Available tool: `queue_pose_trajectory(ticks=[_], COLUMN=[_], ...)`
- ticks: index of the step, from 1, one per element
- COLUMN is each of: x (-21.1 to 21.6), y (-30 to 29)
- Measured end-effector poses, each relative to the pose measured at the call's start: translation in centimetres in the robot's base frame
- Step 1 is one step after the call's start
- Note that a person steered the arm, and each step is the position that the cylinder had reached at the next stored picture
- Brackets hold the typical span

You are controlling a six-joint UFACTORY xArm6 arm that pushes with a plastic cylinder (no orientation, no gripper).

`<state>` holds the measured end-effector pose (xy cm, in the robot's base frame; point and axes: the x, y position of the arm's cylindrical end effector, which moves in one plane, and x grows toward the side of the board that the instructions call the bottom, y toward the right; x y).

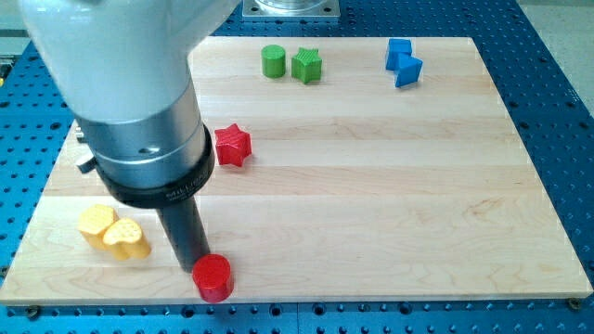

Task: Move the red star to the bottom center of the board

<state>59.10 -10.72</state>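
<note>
My tip [192, 269], a bare rod that holds nothing, touches the red cylinder [213, 277] at the board's [371, 186] bottom left, while the red star [232, 146] sits apart above it. Pushing on risks shoving the cylinder instead. One red star, one red cylinder, two yellow, two green, two blue blocks.

my tip [198, 270]: end hidden behind red cylinder [213, 277] | arm [121, 83]: cropped at top

The rod's tip [198, 271] touches the red cylinder [213, 277] near the board's [371, 186] bottom left. The red star [232, 146] sits apart, above. Yellow blocks [113, 232] lie left; green [291, 63] and blue [403, 61] blocks up top.
</note>
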Motion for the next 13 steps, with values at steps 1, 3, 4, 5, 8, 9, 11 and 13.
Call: queue_pose_trajectory(ticks=[1, 3, 4, 5, 8, 9, 11, 13], x=[0.0, 1.0, 0.4, -1.6, -19.6, -8.6, -6.7, -2.2], y=[-1.0, 6.4, 6.6, 6.5, 2.9, 5.5, -1.9, 8.5])
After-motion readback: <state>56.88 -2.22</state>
